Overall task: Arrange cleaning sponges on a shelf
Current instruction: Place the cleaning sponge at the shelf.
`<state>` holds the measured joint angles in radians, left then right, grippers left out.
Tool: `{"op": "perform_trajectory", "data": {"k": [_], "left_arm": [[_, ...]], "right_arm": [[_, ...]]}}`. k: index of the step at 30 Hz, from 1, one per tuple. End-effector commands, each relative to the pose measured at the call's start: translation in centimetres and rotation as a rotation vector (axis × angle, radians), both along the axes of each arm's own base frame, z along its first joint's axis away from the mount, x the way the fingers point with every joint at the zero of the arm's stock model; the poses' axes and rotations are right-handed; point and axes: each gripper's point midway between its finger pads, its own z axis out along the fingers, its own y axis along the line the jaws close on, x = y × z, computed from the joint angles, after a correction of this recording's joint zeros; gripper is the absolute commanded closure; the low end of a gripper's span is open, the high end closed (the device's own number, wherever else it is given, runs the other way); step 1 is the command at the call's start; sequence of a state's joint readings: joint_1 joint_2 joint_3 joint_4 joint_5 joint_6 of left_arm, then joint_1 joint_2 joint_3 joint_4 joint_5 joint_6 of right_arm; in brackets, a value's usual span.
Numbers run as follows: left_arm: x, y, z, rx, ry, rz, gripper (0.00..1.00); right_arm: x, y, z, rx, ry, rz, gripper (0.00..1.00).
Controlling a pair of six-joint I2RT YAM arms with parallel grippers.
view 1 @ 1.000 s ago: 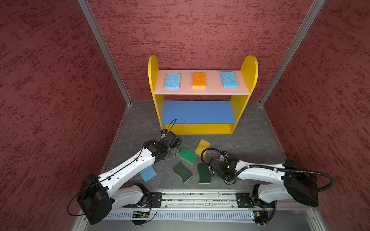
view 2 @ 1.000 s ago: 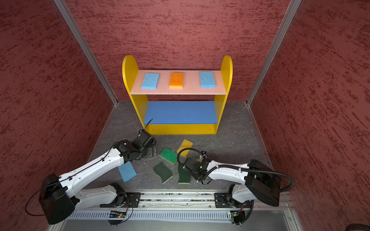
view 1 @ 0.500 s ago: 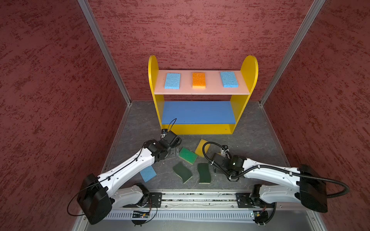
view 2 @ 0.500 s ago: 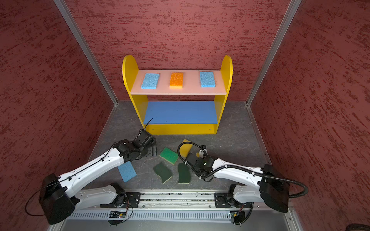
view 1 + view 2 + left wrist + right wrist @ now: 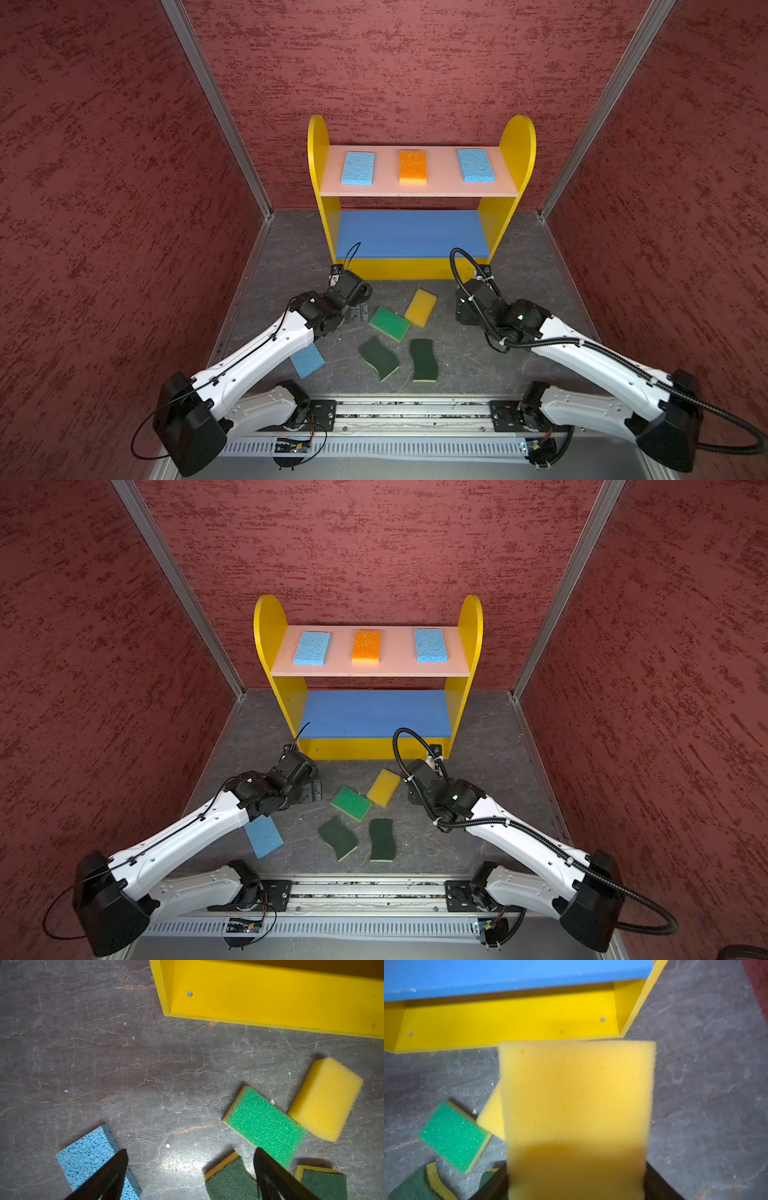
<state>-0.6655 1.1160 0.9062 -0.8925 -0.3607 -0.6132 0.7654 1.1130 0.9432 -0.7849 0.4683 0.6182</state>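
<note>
Sponge-sorting in a booth with red walls (image 5: pixel 415 62): my right gripper (image 5: pixel 576 1186), at centre right in both top views, is clamped on the gripped yellow sponge (image 5: pixel 575 1105). In the right wrist view this pad fills the lower middle of the frame in front of the shelf's yellow bottom board (image 5: pixel 508 1022). In the top views my own wrist hides it.

My left gripper (image 5: pixel 191 1153), at centre left in both top views, hangs above the grey floor (image 5: pixel 519 270), jaws spread wide with nothing between them.

The shelf (image 5: pixel 318 158) stands against the back wall at upper centre. Three pads lie in a row on its pink top board (image 5: pixel 442 176), well apart: the left light blue sponge (image 5: pixel 358 168), the orange-topped sponge (image 5: pixel 413 166) and the right light blue sponge (image 5: pixel 475 165). The blue middle board (image 5: pixel 411 232) runs below it.

Five more pads lie on the floor in front of the shelf, at lower centre. The loose yellow sponge (image 5: pixel 421 307) touches the bright green sponge (image 5: pixel 389 323) just to its left. Below them, the left dark green sponge (image 5: pixel 378 358) and the right dark green sponge (image 5: pixel 423 359) sit side by side, apart. Farther left, the floor light blue sponge (image 5: pixel 307 360) is partly covered by my left arm (image 5: pixel 266 353).
</note>
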Motion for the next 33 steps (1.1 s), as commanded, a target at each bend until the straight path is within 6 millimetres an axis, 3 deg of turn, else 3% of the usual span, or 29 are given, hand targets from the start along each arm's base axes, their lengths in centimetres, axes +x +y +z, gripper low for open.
{"op": "perform_trajectory", "data": {"k": [1, 19, 25, 26, 33], "left_arm": [[1.2, 0.0, 1.8, -0.017, -0.065, 0.002, 0.05], [2.2, 1.5, 3.3, -0.032, -0.109, 0.025, 0.05], [2.6, 1.8, 3.7, -0.032, -0.119, 0.032, 0.05], [2.7, 1.8, 3.8, -0.032, -0.121, 0.033, 0.05], [3.2, 1.8, 4.1, -0.038, -0.144, 0.03, 0.05]], "right_arm": [[2.5, 0.1, 2.6, -0.059, -0.088, 0.072, 0.27], [11.9, 0.6, 4.7, -0.067, -0.177, 0.094, 0.27], [13.9, 0.5, 4.9, -0.07, -0.175, 0.088, 0.27], [14.4, 0.5, 4.1, -0.075, -0.157, 0.085, 0.27], [16.3, -0.2, 3.8, -0.062, -0.168, 0.065, 0.27]]}}
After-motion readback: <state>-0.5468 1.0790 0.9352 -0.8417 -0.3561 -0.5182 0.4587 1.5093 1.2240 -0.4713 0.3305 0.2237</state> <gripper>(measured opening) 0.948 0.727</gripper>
